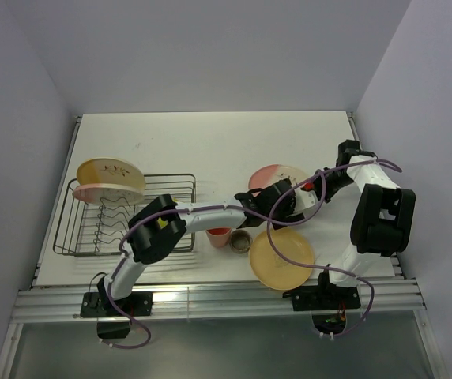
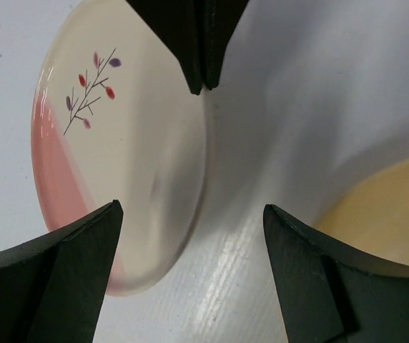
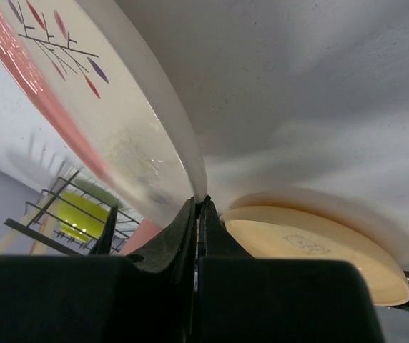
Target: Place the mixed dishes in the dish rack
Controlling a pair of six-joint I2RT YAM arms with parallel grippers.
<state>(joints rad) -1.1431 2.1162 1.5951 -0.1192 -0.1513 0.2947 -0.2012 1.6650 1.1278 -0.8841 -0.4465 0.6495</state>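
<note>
The cream-and-pink plate [image 2: 119, 164], marked with a small sprig drawing, is held up by its rim over the white tabletop [image 1: 210, 142] to the right of the dish rack [image 1: 180, 178], outside it. The left tool [image 2: 190, 211] is held over the plate's near rim with its jaws set wide apart, one finger over the pink part of the plate and the other over bare tabletop; nothing is gripped between them. The right tool [image 3: 199, 204] is pressed together with no gap between its fingers, and its tips are pinching the plate's rim on the opposite side. The yellow-orange plate [image 1: 281, 259] is found lying flat just beside the cream-and-pink one, nearer the arm bases. The pink cup [image 1: 219, 236] and the tiny grey-brown cup [image 1: 240, 242] are set side by side on the tabletop between the rack and the yellow-orange plate. At the rack's far left end, a cream plate with a sprig drawing [image 1: 111, 172] and a pink plate [image 1: 103, 192] are propped close together. The yellow-green bowl [image 3: 81, 214] is glimpsed among the rack's wires from the right wrist view.
</note>
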